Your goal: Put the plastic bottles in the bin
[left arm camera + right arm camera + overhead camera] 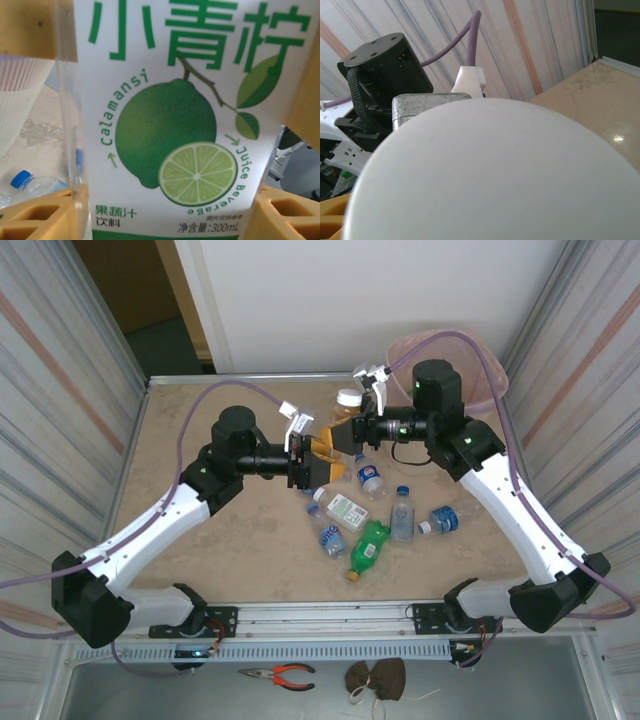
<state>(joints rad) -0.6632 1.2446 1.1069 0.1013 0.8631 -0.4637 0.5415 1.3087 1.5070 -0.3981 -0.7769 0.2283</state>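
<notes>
A white-green labelled bottle (175, 125) is seen across most of the frame, gripped between the orange fingers (287, 212) at lower left and lower right. A whole lime and a cut slice are printed on its label. At the left edge the ribbed bin (14, 110) is seen. Below it, a blue-capped clear bottle (30, 182) is laid on the beige table (47, 132).

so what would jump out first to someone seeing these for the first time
The left arm and right arm meet over the middle of the beige table, with a clear plastic bottle with a white lime-printed label between the left jaws. Nearer the arm bases lies a scatter of small plastic bottles, a bright green plastic bottle among them.
</notes>
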